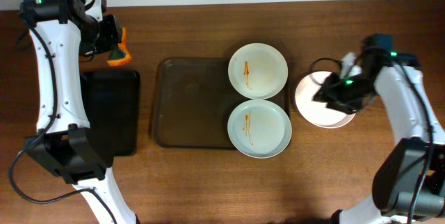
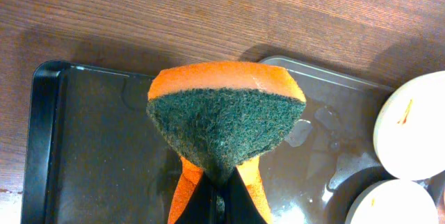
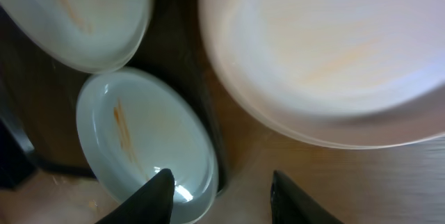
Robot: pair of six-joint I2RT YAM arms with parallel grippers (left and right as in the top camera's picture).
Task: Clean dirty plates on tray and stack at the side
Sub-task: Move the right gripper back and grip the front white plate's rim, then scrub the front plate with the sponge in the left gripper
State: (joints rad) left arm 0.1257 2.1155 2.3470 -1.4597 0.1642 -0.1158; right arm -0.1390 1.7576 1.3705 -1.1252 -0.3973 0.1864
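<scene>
Two white plates with orange-red streaks lie at the right end of the dark brown tray (image 1: 188,102): a far one (image 1: 258,70) and a near one (image 1: 259,128). A third plate (image 1: 316,102) lies on the table right of the tray and looks almost plain white. My right gripper (image 1: 341,92) is open and empty above this plate's left side. In the right wrist view its fingers (image 3: 222,193) hang over bare table, between the blurred third plate (image 3: 327,43) and the near streaked plate (image 3: 139,140). My left gripper (image 1: 104,40) is shut on an orange-and-green sponge (image 2: 226,126), high at the far left.
A smaller black tray (image 1: 111,113) lies left of the brown tray, below the sponge; it also shows in the left wrist view (image 2: 49,147). The brown tray's wet left part (image 2: 327,133) holds no plates. The far streaked plate shows in the right wrist view (image 3: 76,15).
</scene>
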